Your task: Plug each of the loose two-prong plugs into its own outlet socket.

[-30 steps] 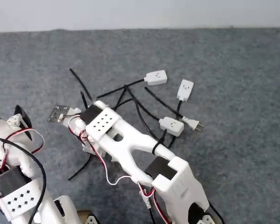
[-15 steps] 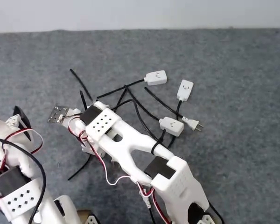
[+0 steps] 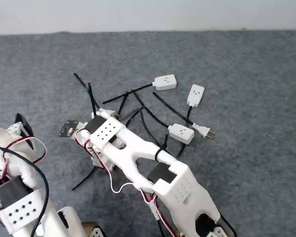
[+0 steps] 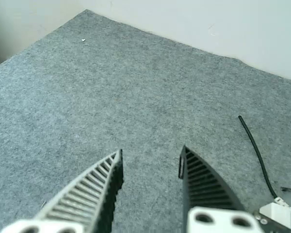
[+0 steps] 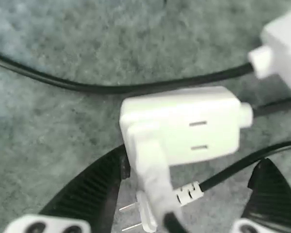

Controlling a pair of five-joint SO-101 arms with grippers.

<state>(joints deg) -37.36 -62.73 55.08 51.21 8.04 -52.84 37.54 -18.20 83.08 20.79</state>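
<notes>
High view: since a second ago the right arm (image 3: 133,148) has drawn its wrist slightly back toward its base, and a black cord (image 3: 91,94) beside the wrist has shifted on the grey carpet (image 3: 246,74). The arm stretches low over the tangle of cords. In the right wrist view the right gripper (image 5: 194,162) is spread wide and grips nothing. A two-prong plug (image 5: 148,184) lies between its fingers, against a white outlet socket (image 5: 184,121). White print on the plug's lead (image 5: 223,175) is too blurred to read. The left gripper (image 4: 152,150), parted and empty, hangs over bare carpet.
</notes>
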